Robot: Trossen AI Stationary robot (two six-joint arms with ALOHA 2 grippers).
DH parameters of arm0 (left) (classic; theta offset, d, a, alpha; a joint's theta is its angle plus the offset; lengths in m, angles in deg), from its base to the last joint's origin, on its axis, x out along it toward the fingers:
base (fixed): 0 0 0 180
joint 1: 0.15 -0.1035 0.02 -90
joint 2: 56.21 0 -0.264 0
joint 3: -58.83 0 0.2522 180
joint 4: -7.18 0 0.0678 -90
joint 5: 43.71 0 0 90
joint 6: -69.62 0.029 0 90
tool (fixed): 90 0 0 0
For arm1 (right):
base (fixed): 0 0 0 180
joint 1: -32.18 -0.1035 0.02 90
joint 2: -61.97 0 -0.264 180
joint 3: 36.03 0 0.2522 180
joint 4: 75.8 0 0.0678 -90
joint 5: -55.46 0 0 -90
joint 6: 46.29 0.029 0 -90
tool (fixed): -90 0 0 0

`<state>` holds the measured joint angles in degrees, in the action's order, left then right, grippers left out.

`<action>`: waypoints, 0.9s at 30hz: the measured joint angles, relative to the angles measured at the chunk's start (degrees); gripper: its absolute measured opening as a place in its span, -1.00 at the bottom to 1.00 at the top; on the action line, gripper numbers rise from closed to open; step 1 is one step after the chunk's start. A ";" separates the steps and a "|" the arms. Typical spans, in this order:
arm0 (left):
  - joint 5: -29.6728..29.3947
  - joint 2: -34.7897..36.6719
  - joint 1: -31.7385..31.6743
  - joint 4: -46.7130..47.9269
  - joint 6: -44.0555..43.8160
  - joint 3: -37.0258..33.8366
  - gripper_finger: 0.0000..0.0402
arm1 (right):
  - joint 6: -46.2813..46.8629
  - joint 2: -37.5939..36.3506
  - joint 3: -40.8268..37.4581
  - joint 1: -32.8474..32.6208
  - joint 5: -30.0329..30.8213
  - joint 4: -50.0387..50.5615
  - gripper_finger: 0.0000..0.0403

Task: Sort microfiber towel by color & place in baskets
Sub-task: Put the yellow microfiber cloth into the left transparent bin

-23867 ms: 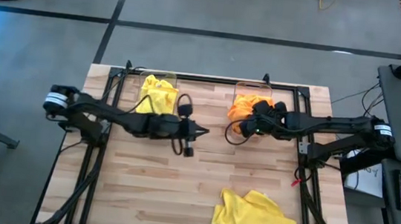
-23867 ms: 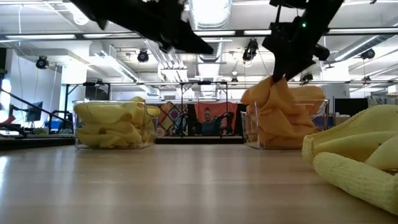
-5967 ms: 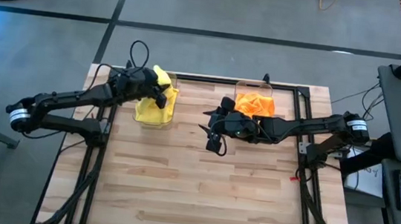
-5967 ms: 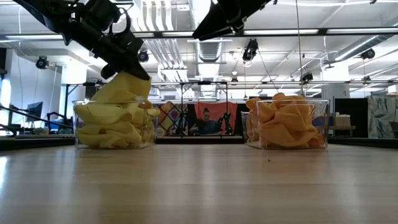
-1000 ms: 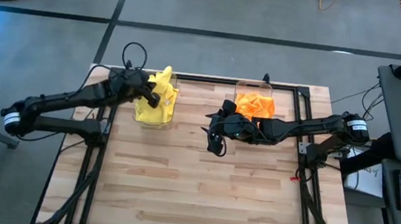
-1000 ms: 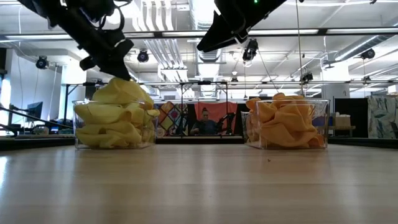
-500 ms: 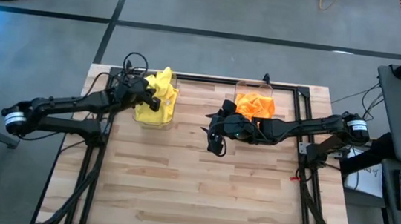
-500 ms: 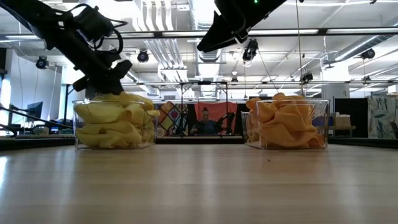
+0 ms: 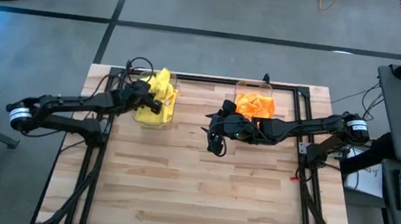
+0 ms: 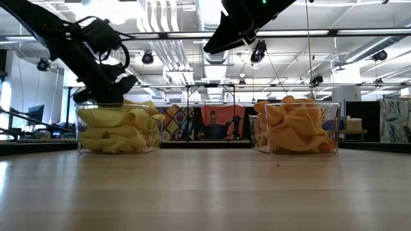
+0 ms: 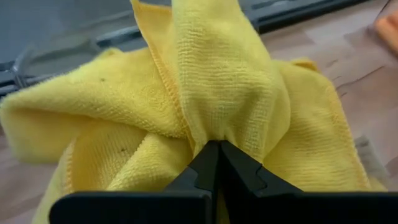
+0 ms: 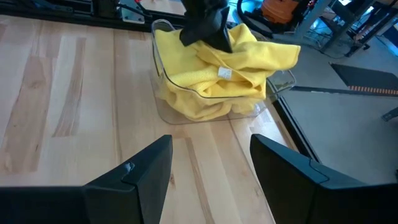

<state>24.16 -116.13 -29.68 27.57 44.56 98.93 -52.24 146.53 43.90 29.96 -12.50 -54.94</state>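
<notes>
The left wrist view shows the left claw [image 11: 217, 163] pinching a yellow towel [image 11: 224, 93] fold.

Both arms are black, each with 1 white band by the elbow. Black cables loop off them. The right gripper [image 12: 208, 171] has 2 blocky fingers.

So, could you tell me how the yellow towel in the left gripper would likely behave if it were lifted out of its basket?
Probably floppy: the yellow towel bunches into soft folds where the shut left gripper pinches it. Likely light, since that small pinch gathers it. Its nubby weave suggests it will not slip, though trailing folds could drag neighbouring towels over the clear basket rim.
</notes>
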 joint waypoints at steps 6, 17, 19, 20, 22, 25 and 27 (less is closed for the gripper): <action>0.03 -3.51 0.00 -0.69 -0.57 0.00 -1.00 | 0.00 0.00 0.00 0.00 -0.01 0.00 0.07; 0.04 -9.86 0.00 -2.74 -1.25 0.01 -1.00 | 0.00 0.00 0.00 0.00 0.00 -0.03 0.07; 0.03 -10.91 0.00 -3.52 -1.25 0.02 -1.00 | 0.00 0.00 0.00 0.00 0.00 -0.03 0.07; 0.01 -11.42 0.00 -3.92 -1.25 0.02 -1.00 | 0.00 0.00 0.00 0.00 0.00 -0.05 0.07; -0.02 -12.45 0.00 -4.39 -1.25 0.04 -1.00 | -0.01 0.00 0.00 0.00 0.00 -0.05 0.07; -0.06 -13.80 0.00 -4.92 -1.49 0.09 -1.00 | -0.01 0.00 0.00 0.00 0.00 -0.05 0.07; -0.14 -14.54 0.00 -5.09 -1.66 0.11 -1.00 | 0.00 0.00 0.00 0.00 0.00 -0.05 0.07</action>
<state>24.02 -130.67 -29.68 22.48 42.90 99.04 -52.24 146.53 43.90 29.96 -12.50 -54.99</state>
